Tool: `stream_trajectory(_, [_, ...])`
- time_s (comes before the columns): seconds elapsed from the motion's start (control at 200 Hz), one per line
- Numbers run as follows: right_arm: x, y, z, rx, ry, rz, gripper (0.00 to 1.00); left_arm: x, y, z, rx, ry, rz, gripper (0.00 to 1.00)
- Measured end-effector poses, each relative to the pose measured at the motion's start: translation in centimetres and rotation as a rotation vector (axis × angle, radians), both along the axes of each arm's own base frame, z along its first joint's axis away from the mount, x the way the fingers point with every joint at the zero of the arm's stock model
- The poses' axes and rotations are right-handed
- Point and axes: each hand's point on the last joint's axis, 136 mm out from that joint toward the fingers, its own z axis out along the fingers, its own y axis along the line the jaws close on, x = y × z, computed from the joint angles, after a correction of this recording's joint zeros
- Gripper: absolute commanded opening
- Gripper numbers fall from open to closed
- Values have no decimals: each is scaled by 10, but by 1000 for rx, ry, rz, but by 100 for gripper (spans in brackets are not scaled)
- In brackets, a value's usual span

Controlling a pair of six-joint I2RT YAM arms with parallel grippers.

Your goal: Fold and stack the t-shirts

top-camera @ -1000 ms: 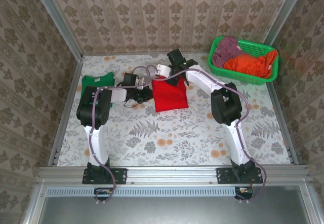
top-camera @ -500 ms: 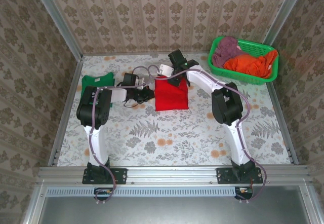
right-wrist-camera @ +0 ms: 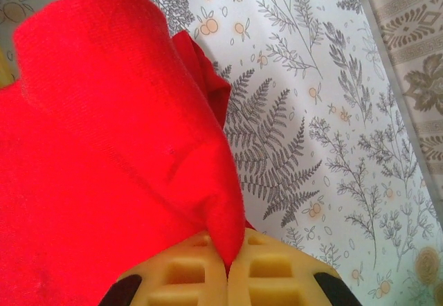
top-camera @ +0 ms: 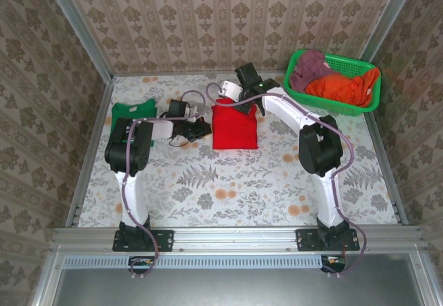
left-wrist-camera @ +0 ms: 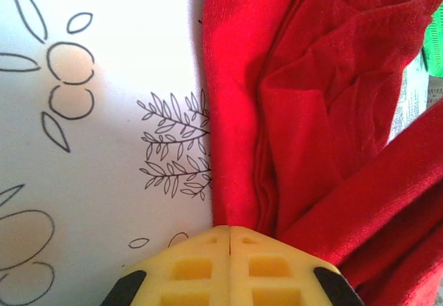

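Observation:
The red t-shirt [top-camera: 233,129] lies folded in a rectangle at mid-table, and its layers show up close in the left wrist view [left-wrist-camera: 311,112]. My right gripper [top-camera: 240,103] is at its far edge, shut on a raised fold of the red cloth [right-wrist-camera: 138,147] that runs between the yellow pads [right-wrist-camera: 277,271]. My left gripper [top-camera: 203,128] sits shut at the shirt's left edge. Its tips [left-wrist-camera: 230,230] touch the cloth, and no cloth shows between them. The green t-shirt [top-camera: 133,110] lies folded at the far left, apart from both grippers.
A green mesh basket [top-camera: 325,105] at the back right holds orange cloth [top-camera: 339,86] and purple cloth [top-camera: 309,67]. Metal rails and patterned walls enclose the floral table [top-camera: 228,188]. The near half of the table is bare.
My right gripper has drifted slightly back and to the right with the red cloth, and its elbow has swung right. The left arm has stayed still.

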Motion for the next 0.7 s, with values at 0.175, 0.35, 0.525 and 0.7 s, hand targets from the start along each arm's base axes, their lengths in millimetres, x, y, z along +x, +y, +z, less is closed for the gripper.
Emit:
stream_trajectory(0.175, [13, -1, -25, -11, 30, -16, 0, 0, 0, 0, 2, -3, -4, 0])
stream_trajectory(0.35, [21, -3, -52, -19, 60, -37, 41, 0, 0, 0, 2, -3, -4, 0])
stream_trajectory(0.525, [34, -6, -44, 22, -11, -97, 87, 0, 0, 0, 3, -6, -7, 4])
stream_trajectory(0.7, [26, -30, -20, 129, -74, -251, 92, -3, 2, 6, 12, -29, -5, 26])
